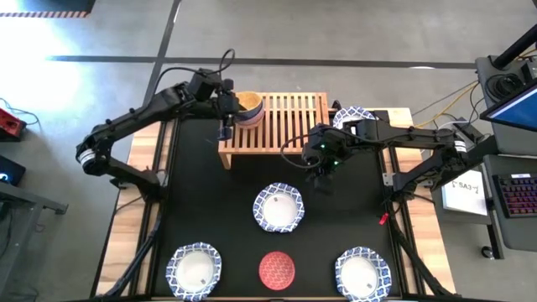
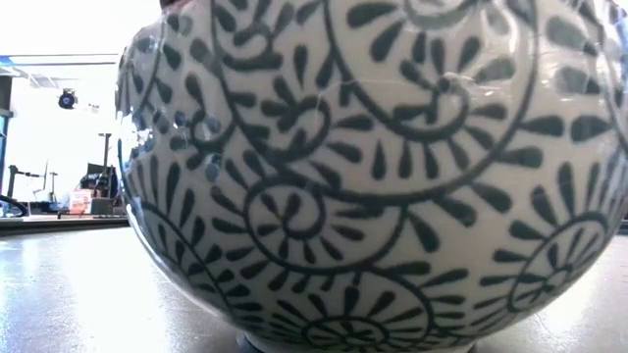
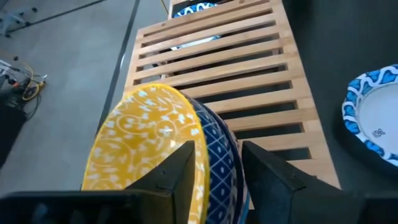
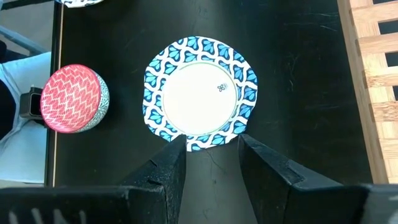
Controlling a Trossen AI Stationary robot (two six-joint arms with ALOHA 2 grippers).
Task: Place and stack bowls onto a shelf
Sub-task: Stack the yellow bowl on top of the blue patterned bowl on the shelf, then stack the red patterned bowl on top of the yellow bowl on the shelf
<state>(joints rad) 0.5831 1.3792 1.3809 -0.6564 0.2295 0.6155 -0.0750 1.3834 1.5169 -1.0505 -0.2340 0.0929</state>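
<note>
Both arms reach inward, left gripper point(image 1: 228, 107) at shelf point(image 1: 289, 117).

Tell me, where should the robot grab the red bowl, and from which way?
Probably by its rim, coming straight down from above. The red bowl sits upright near the front edge of the table, so its thin rim points up and one finger could go inside, one outside. Its round wall looks too wide to pinch across. The right gripper, open over the middle white bowl, is nearer than the left gripper.
</note>
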